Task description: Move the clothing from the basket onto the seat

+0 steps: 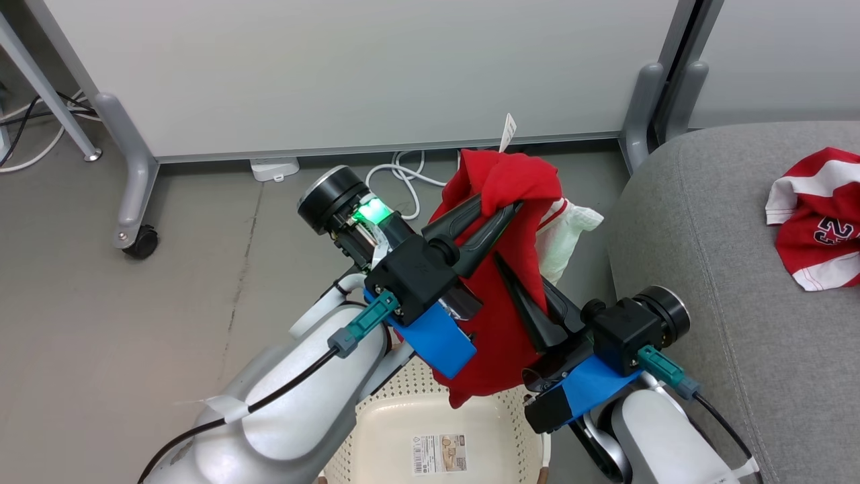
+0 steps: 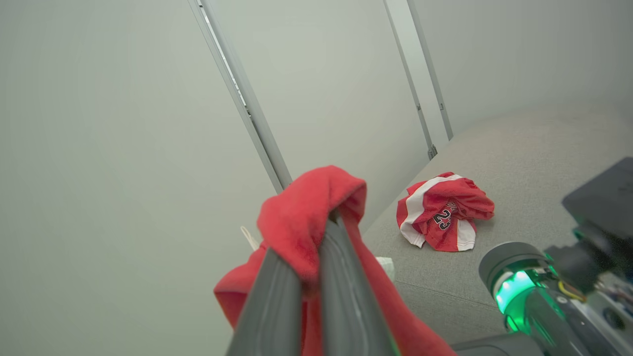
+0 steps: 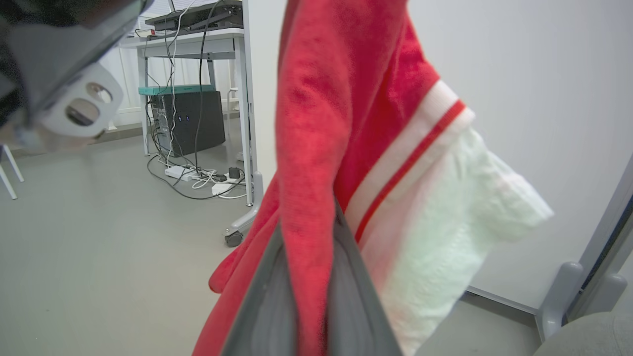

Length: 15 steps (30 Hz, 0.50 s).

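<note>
Shorts (image 1: 500, 336) pinched by left hand (image 1: 514, 210) and right hand (image 1: 514, 275), above basket (image 1: 410, 383).

The left forearm (image 1: 295, 403) and right forearm (image 1: 662, 433) are pale silver shells, each with a black cable (image 1: 290, 385), teal connector (image 1: 367, 319), blue plate (image 1: 437, 341) and black wrist block (image 1: 410, 275). The left pincer (image 1: 500, 205) and right pincer (image 1: 514, 275) have long dark fingers (image 1: 525, 312); a green light (image 1: 373, 213) glows.

Grey floor (image 1: 134, 323); white wheeled partition panels (image 1: 349, 67); power strip (image 1: 274, 168) at panel foot.

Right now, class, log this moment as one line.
left gripper: shut on shorts | right gripper: shut on shorts | shorts: held above basket | jersey: on seat
</note>
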Available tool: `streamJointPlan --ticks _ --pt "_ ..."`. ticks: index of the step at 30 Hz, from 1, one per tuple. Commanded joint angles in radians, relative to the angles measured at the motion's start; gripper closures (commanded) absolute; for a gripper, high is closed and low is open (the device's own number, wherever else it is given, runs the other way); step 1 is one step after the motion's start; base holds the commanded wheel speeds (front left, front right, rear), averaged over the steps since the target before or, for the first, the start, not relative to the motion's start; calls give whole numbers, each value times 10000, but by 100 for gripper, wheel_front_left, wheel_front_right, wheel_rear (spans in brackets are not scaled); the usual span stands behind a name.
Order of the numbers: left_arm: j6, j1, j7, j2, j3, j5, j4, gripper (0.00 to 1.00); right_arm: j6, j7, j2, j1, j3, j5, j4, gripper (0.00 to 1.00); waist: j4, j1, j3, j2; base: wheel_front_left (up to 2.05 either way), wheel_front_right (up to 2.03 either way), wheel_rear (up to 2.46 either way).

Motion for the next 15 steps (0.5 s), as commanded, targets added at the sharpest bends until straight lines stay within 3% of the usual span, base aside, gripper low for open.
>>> streamJointPlan --ticks 1,6,7,8,9,15 --pt "-6 82 -43 37 -34 -71 35 100 1 -34 19 83 10 73 -70 100 -8 -1 -6 0 0 0 0" --pt "-7 129 -35 25 -43 -172 104 98 1 -34 18 141 22 116 -118 100 -25 -1 -36 0 0 0 0" --pt "-7 110 -35 17 -36 -180 102 58 1 -34 18 150 16 121 -120 100 -27 -1 -39 0 0 0 0" --pt "-7 100 -35 19 -28 -195 98 6 1 -34 18 153 8 120 -126 100 -27 -1 -42 0 0 0 0" --pt "-7 98 -35 22 -15 -178 90 0 1 -34 18 156 6 116 -136 100 -28 -1 -44 0 0 0 0" --pt "-7 144 -35 -18 0 -79 73 0 1 -34 19 162 -7 143 -181 100 -19 -1 -17 0 0 0 0"
